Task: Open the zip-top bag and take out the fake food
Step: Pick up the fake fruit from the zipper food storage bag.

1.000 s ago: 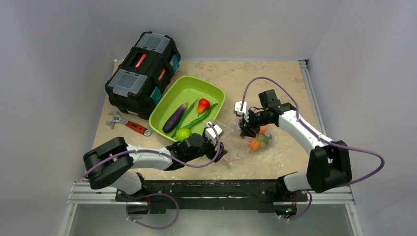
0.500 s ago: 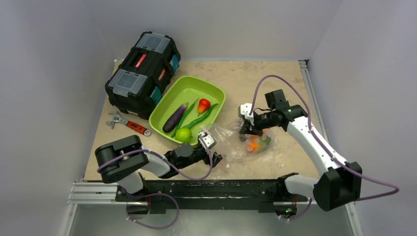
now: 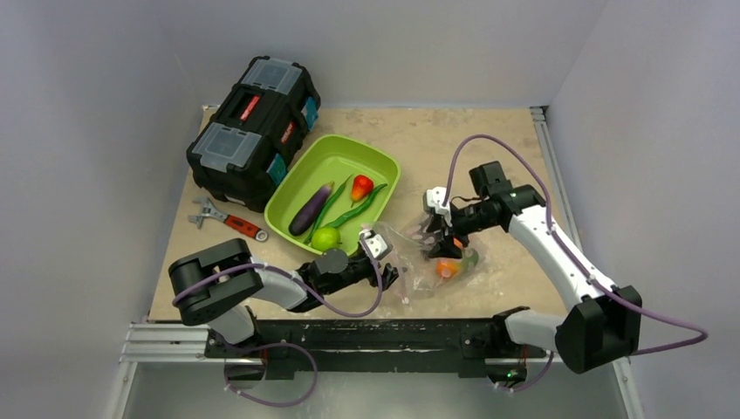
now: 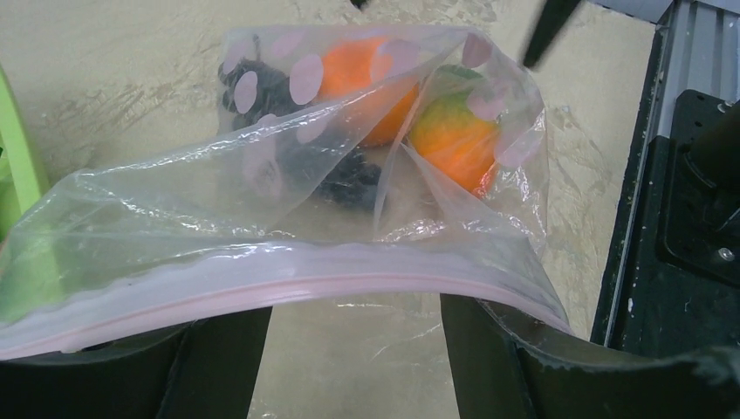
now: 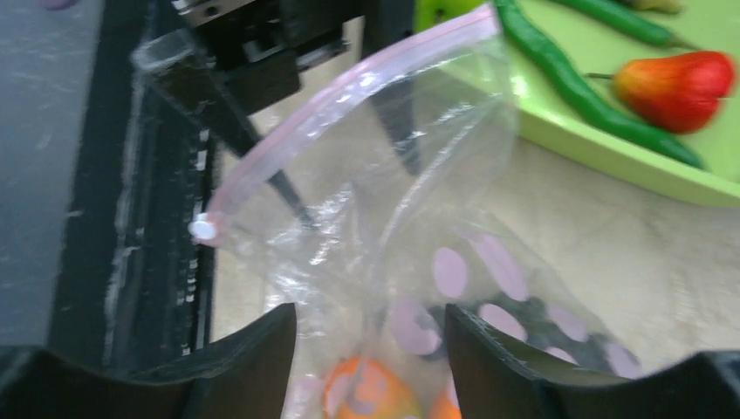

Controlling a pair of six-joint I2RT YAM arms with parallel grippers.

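Observation:
The clear zip-top bag (image 3: 417,260) lies on the table between both grippers. Its pink zip strip (image 4: 349,279) is draped across my left gripper's (image 4: 353,314) fingers, which stand wide apart. An orange fruit (image 4: 366,78), an orange-green mango (image 4: 454,140) and a dark item are inside. My right gripper (image 5: 371,319) is open, its fingers on either side of the bag's closed end above the orange fruit (image 5: 371,393). An eggplant (image 3: 310,209), red pepper (image 3: 361,186), green pod (image 3: 353,212) and lime ball (image 3: 325,237) lie in the green tray (image 3: 336,161).
A black toolbox (image 3: 253,131) stands at the back left, with a red-handled wrench (image 3: 229,221) in front of it. The black mounting rail (image 4: 681,175) runs along the table's near edge, close to the bag. The tray's edge (image 5: 611,148) lies just beyond the bag.
My left gripper has barely moved, staying at the bag's mouth. My right gripper shifted slightly nearer. The orange fruit in the bag slid nearer.

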